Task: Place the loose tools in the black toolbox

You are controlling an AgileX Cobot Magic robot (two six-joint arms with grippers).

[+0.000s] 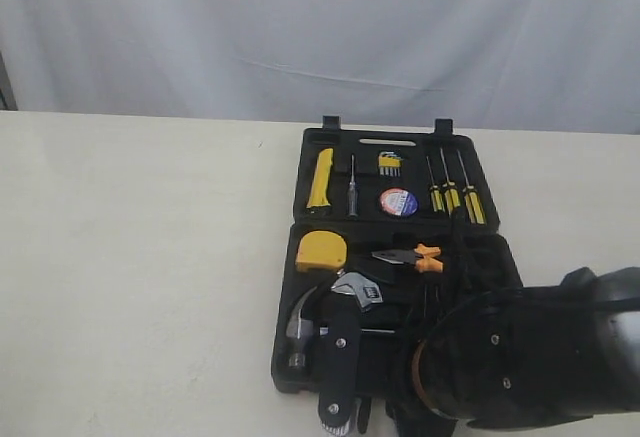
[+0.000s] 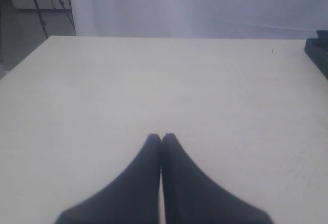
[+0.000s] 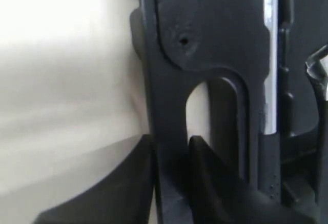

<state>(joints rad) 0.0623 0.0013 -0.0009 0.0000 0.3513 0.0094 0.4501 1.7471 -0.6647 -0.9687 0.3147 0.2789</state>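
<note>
The black toolbox (image 1: 490, 257) lies open on the table. In its recesses sit the loose tools: the pliers (image 1: 415, 257), the tape roll (image 1: 398, 202), the yellow tape measure (image 1: 321, 250) and the long yellow knife (image 1: 320, 178). My right arm (image 1: 530, 357) covers the box's near right corner. In the right wrist view my right gripper (image 3: 171, 138) is shut on the toolbox (image 3: 215, 29) rim, one finger outside and one in the handle hole (image 3: 197, 111). My left gripper (image 2: 161, 136) is shut and empty over bare table, with a toolbox (image 2: 319, 49) corner far off.
A steel hammer (image 1: 298, 322) and a wrench (image 1: 350, 302) lie in the near half. Three yellow-handled screwdrivers (image 1: 452, 197) and hex keys (image 1: 389, 164) sit in the far half. The pale table (image 1: 140, 257) stretches left of the box, with a white curtain behind.
</note>
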